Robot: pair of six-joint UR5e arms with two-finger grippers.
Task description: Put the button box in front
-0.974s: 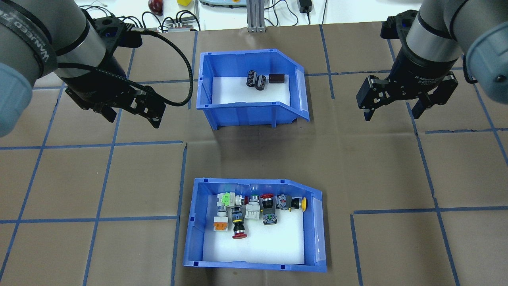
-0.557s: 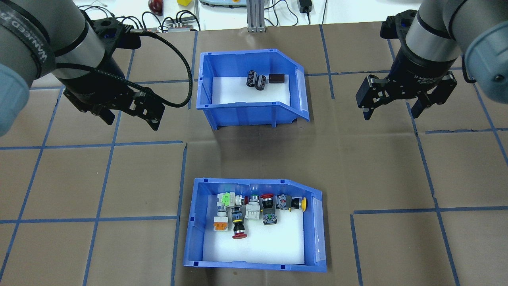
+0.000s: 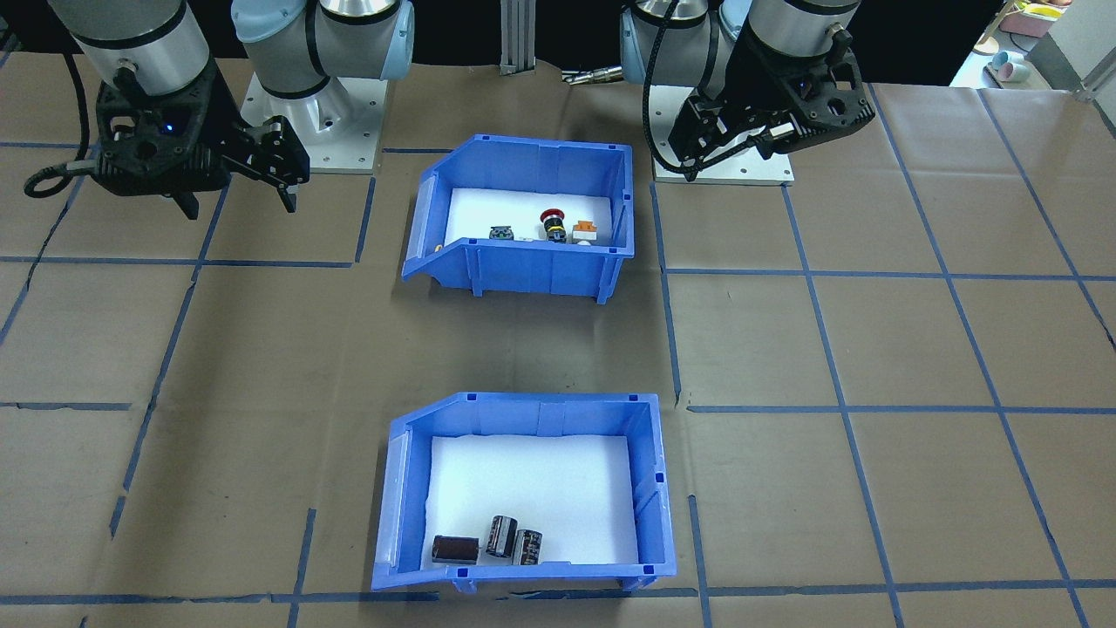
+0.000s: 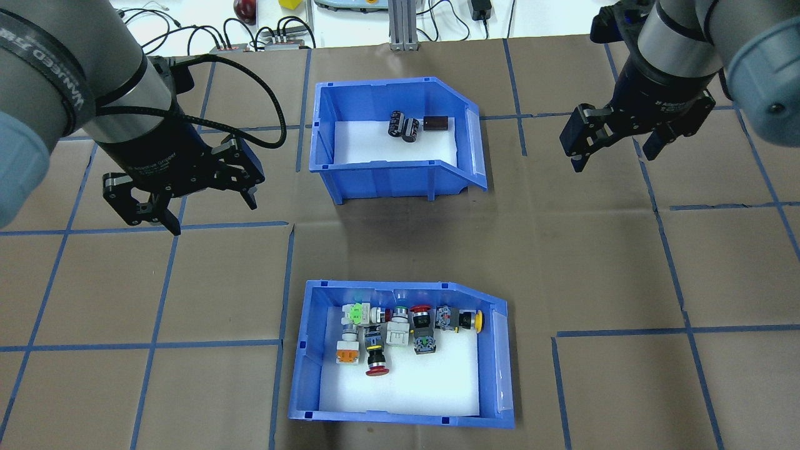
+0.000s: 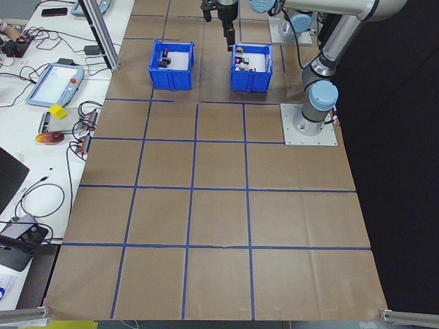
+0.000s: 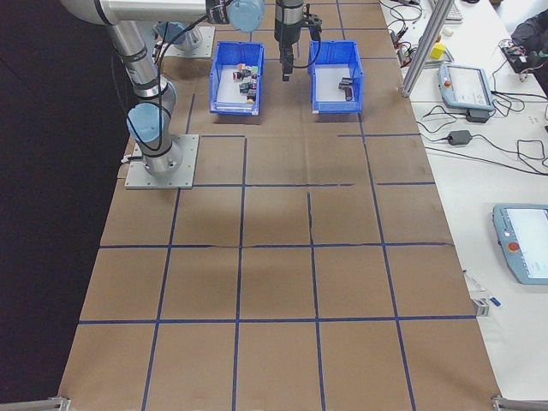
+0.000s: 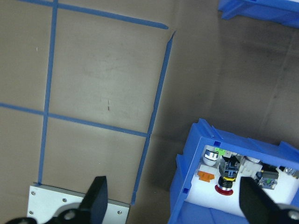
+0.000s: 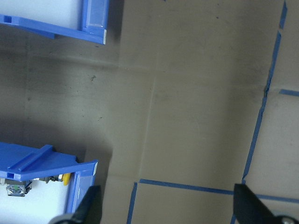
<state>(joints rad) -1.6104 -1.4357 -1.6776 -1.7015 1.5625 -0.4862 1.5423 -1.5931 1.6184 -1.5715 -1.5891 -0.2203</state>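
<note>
The tabletop (image 4: 562, 250) is covered in matt brown paper, faintly creased, with a grid of blue tape (image 4: 162, 287) strips, slightly shinier than the paper. The button box (image 4: 300, 375) is smooth moulded blue plastic with a mild sheen, lined in matt white foam (image 4: 406, 381). The other blue bin (image 4: 387, 181) has the same plastic and foam; its capacitors (image 4: 403, 127) look glossy and dark. Both arms show brushed grey metal (image 4: 675, 31) tubes and light blue plastic caps (image 4: 765, 87). The left tool (image 4: 187, 203) and right tool (image 4: 615, 147) are matt black.
</note>
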